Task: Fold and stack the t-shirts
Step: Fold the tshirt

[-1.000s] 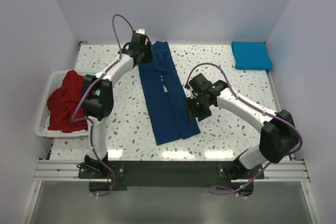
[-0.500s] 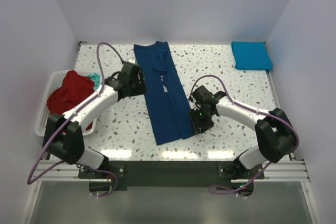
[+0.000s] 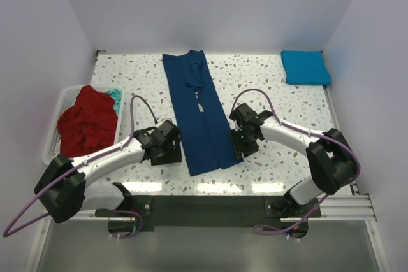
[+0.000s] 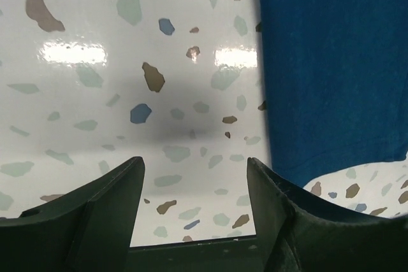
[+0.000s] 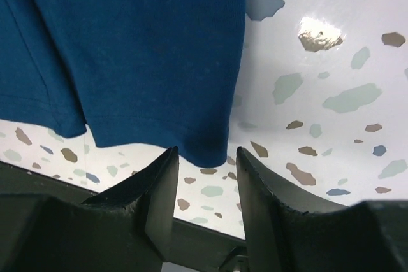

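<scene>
A navy t-shirt (image 3: 199, 114) lies folded into a long narrow strip running from the back of the table to the front. My left gripper (image 3: 174, 151) is open and empty beside the strip's near-left corner. In the left wrist view the gripper (image 4: 194, 171) is over bare table, with the navy cloth (image 4: 328, 62) to its right. My right gripper (image 3: 240, 147) is open at the near-right corner. In the right wrist view the gripper (image 5: 205, 157) has the navy hem (image 5: 146, 49) just ahead of its gap. A folded turquoise t-shirt (image 3: 305, 67) lies at the back right.
A white slatted basket (image 3: 51, 152) at the left edge holds a crumpled red t-shirt (image 3: 86, 125) and a bit of teal cloth (image 3: 115, 95). The speckled table (image 3: 280, 109) ends at a black front rail. Walls close in on three sides.
My left arm has swung from the shirt's far end down to its near-left corner. My right gripper has shifted slightly toward the near-right corner. The shirt's far end now lies flat.
</scene>
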Available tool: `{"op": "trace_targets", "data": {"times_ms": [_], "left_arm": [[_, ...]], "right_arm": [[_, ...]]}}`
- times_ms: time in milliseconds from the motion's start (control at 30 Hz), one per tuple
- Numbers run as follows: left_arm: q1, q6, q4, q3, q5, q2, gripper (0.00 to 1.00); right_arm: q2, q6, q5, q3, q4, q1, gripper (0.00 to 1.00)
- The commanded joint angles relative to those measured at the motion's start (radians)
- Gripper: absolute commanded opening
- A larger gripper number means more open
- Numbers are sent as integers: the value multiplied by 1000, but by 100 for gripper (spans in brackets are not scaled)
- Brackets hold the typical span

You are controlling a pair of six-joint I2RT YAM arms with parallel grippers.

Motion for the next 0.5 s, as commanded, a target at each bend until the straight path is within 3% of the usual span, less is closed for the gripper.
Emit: {"op": "trace_targets", "data": {"times_ms": [0,133,467], "left_arm": [[-25,-79,18,-14,19,-12,70],[-54,-93,30,-10,22,4,71],[-94,-142,55,-16,51,38,71]], "right_arm": [[30,17,35,22,57,-3,45],[53,32,-21,-4,124,-3,43],[43,68,-19,-101,158,-3,24]]}}
